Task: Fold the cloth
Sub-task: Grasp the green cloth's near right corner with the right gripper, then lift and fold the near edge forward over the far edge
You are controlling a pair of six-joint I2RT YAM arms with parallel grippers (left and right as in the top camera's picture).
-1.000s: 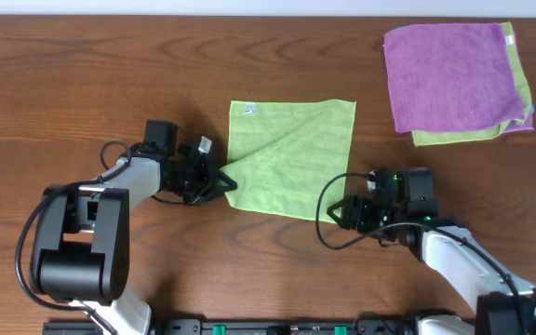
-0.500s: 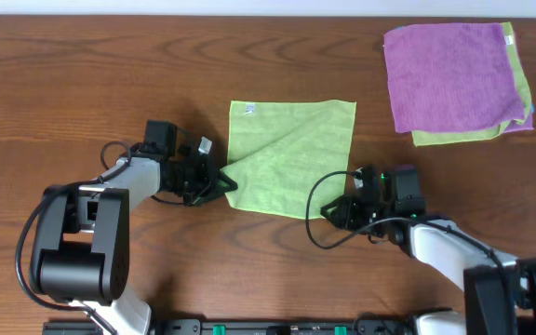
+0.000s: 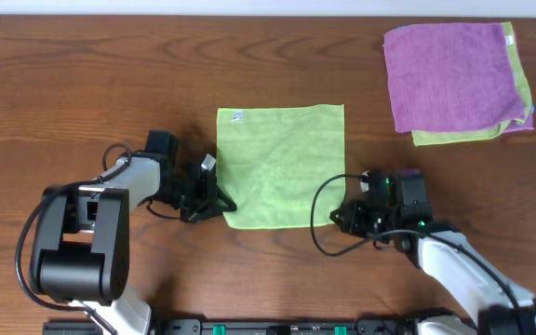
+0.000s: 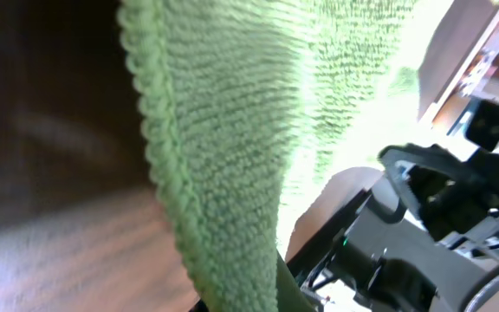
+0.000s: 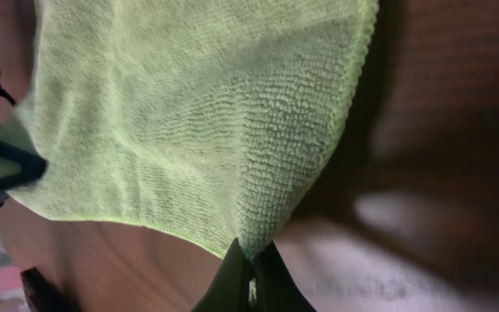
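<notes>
- Brown wooden table [image 3: 82, 74] seen from overhead, with a purple cloth [image 3: 449, 74] lying on other cloths at the far right corner, well apart from the work.
- The green cloth [image 3: 282, 163] is mid-table between the two arms, its near corners held just off the table.
- The left gripper [image 3: 214, 199] is at the cloth's near-left corner. The cloth hangs right against its wrist camera, so the fingers read as pinched on that corner.
- The right gripper [image 3: 341, 216] is at the near-right corner. Its wrist view shows the fingertips [image 5: 248, 269] closed on the cloth's tip.
- Change: a second ago the cloth sat skewed, with its left corner pinched higher up. Now it is squared to the table edge, shifted a bit left and toward the robot.
- Meaning: both near corners look secured and the cloth is straightened, but no fold has been made yet. The likely next step is lifting the near edge over to the far edge.
</notes>
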